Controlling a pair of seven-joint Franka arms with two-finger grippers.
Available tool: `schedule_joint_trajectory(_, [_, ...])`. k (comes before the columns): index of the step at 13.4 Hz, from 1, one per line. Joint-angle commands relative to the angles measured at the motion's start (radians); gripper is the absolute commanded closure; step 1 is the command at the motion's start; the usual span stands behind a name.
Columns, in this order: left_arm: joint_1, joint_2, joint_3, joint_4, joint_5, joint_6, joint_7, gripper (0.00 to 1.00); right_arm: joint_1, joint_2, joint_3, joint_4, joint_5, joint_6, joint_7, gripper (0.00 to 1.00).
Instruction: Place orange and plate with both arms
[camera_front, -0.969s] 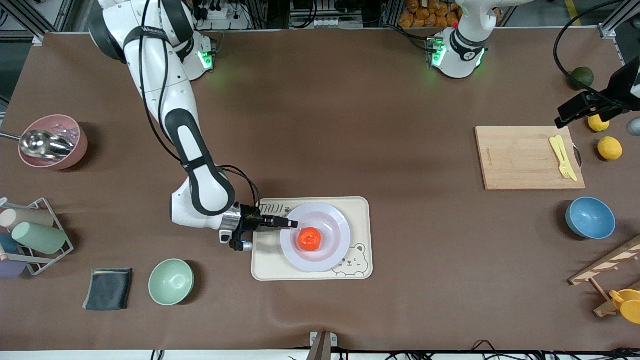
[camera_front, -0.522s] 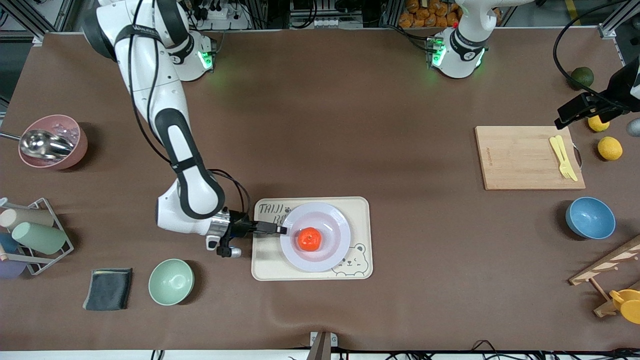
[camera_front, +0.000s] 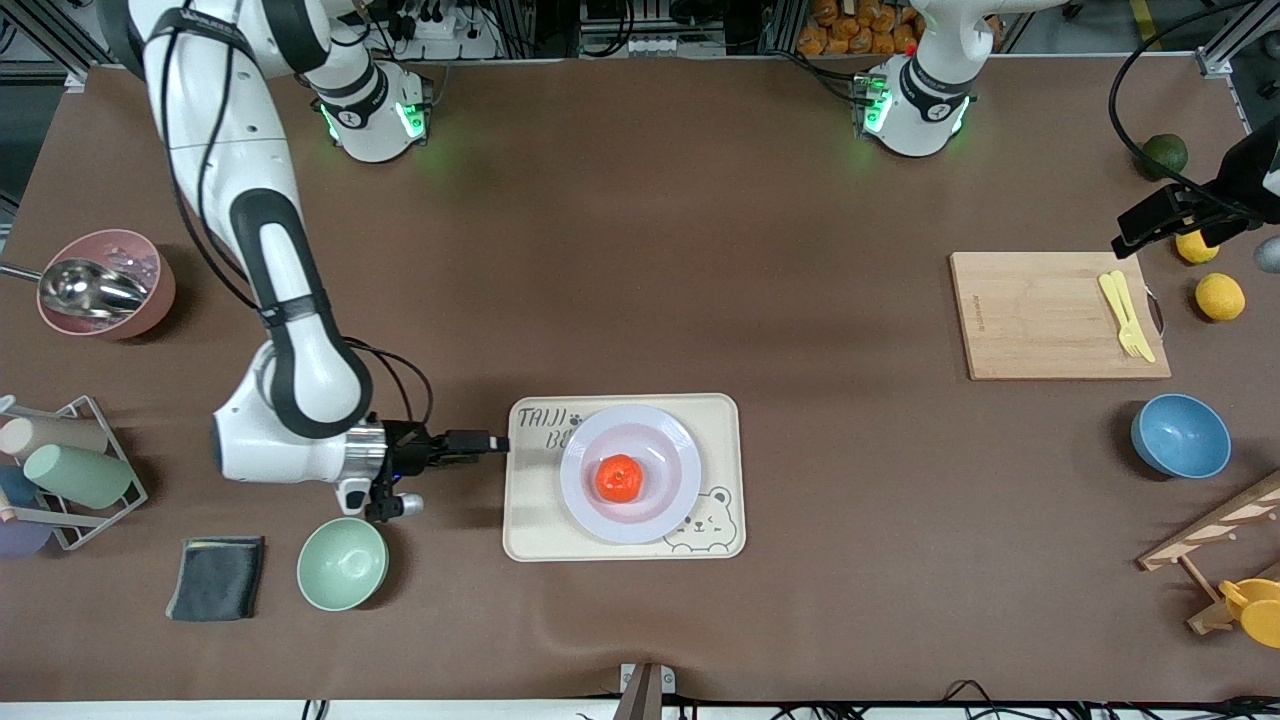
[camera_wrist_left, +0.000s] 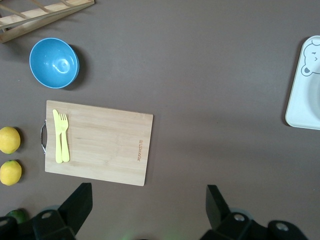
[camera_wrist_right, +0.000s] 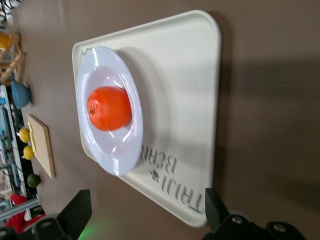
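A glossy, dimpled orange (camera_front: 619, 478) sat in the middle of the round, pale lavender plate (camera_front: 673, 492), which rested on a cream rectangular tray (camera_front: 720, 420) printed with a bear, at lower centre of the front view. The right tool (camera_front: 490, 441), its fingers spread and empty, hung just beside the tray's edge toward the right arm's end of the matte brown counter (camera_front: 640, 250). The left tool (camera_wrist_left: 147, 205), fingers likewise released and holding nothing, waited above the bare wooden cutting board (camera_front: 1058, 315) at the frame's right, where a yellow plastic fork (camera_front: 1128, 316) lay. In the front view that tool was cut off by the frame's right edge. Smooth bowls, one green (camera_front: 342, 563) and one blue (camera_front: 1180, 435), stood apart on the counter. Aluminium framing lined the top.
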Motion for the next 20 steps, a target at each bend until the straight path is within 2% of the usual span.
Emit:
schedule_joint_trajectory(1, [0.002, -0.016, 0.001, -0.009, 0.015, 0.006, 0.025, 0.00, -0.032, -0.096, 0.015, -0.038, -0.167, -0.063, 0.001, 0.00])
schedule_joint_trajectory(4, [0.000, -0.016, 0.001, -0.008, 0.015, 0.006, 0.021, 0.00, -0.061, -0.172, 0.015, -0.038, -0.340, -0.184, -0.001, 0.00])
schedule_joint_trajectory(5, [0.000, -0.017, 0.001, -0.005, 0.016, 0.005, 0.018, 0.00, -0.086, -0.214, 0.015, -0.036, -0.391, -0.254, -0.005, 0.00])
schedule_joint_trajectory(7, [-0.001, -0.017, -0.005, -0.003, 0.016, 0.003, 0.011, 0.00, -0.118, -0.320, 0.015, -0.036, -0.547, -0.395, -0.001, 0.00])
schedule_joint_trajectory(9, [-0.001, -0.019, -0.006, -0.005, 0.016, 0.002, 0.009, 0.00, -0.123, -0.400, 0.015, -0.040, -0.658, -0.471, 0.005, 0.00])
schedule_joint_trajectory(11, [-0.001, -0.019, -0.008, -0.006, 0.016, 0.002, 0.009, 0.00, -0.111, -0.483, 0.018, -0.040, -0.762, -0.494, 0.112, 0.00])
schedule_joint_trajectory(12, [-0.001, -0.019, -0.008, -0.006, 0.016, 0.002, 0.018, 0.00, -0.104, -0.527, 0.021, -0.043, -0.800, -0.502, 0.193, 0.00])
schedule_joint_trajectory(16, [-0.004, -0.022, -0.010, -0.011, 0.016, -0.012, 0.012, 0.00, -0.103, -0.639, 0.023, -0.055, -0.839, -0.499, 0.433, 0.00])
schedule_joint_trajectory(18, [-0.006, -0.025, -0.010, -0.006, 0.016, -0.014, 0.012, 0.00, -0.083, -0.708, 0.026, -0.056, -0.941, -0.499, 0.459, 0.00])
schedule_joint_trajectory(20, [-0.006, -0.024, -0.010, 0.000, 0.018, -0.017, 0.024, 0.00, -0.103, -0.741, 0.018, -0.056, -0.968, -0.506, 0.488, 0.00])
